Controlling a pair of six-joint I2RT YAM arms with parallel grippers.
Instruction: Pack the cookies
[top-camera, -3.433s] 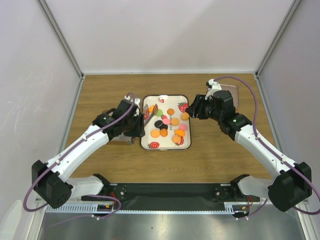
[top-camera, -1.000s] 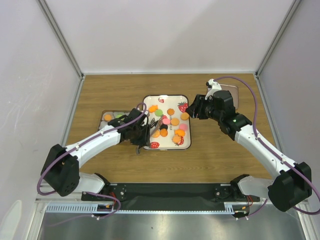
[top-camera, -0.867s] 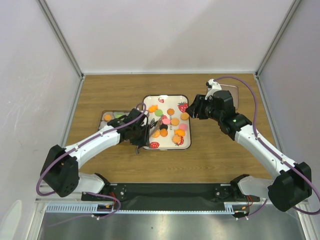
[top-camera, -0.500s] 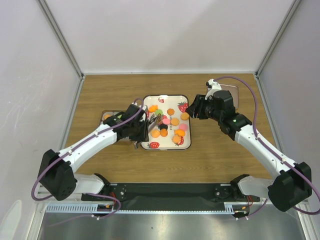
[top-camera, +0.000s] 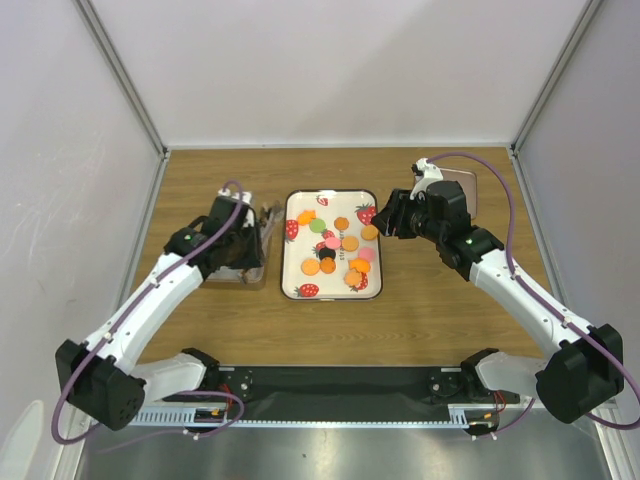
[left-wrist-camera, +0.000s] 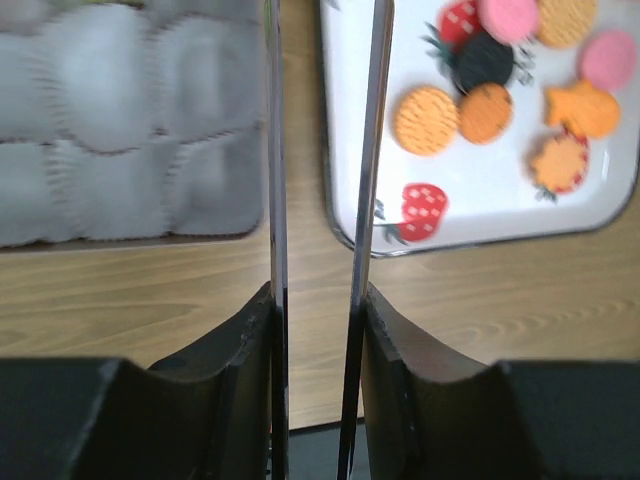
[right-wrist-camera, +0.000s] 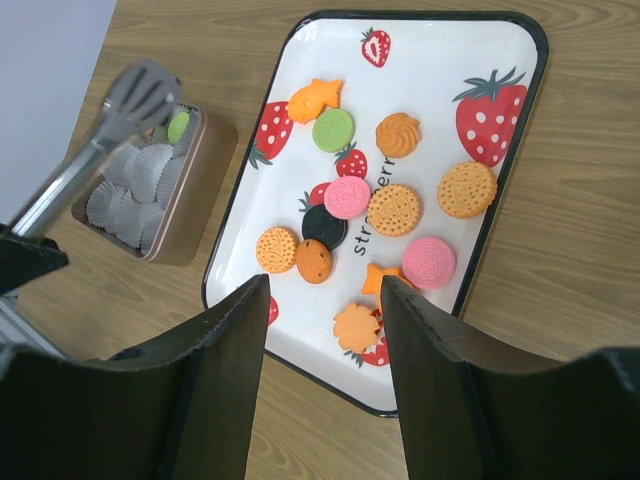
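Several cookies (top-camera: 335, 250) in orange, pink, green and black lie on a white strawberry-print tray (top-camera: 332, 191), also in the right wrist view as cookies (right-wrist-camera: 385, 210) on the tray (right-wrist-camera: 420, 15). My left gripper (top-camera: 243, 240) (left-wrist-camera: 320, 300) is shut on metal tongs (left-wrist-camera: 375, 150), whose tips (right-wrist-camera: 140, 95) hang over a box (right-wrist-camera: 150, 190) lined with paper cups. A green cookie (right-wrist-camera: 178, 125) lies in that box. I cannot tell whether the tongs hold a cookie. My right gripper (top-camera: 388, 222) (right-wrist-camera: 323, 290) hovers open above the tray's right side, holding nothing.
The box (top-camera: 250, 272) sits just left of the tray on the wooden table. The left wrist view shows its white cups (left-wrist-camera: 130, 130) and the tray's near left corner (left-wrist-camera: 480, 190). A pale flat object (top-camera: 465, 190) lies behind the right arm. Walls enclose the table.
My left arm has swung left, carrying the tongs from over the tray's left part to above the box. The right arm has not moved.
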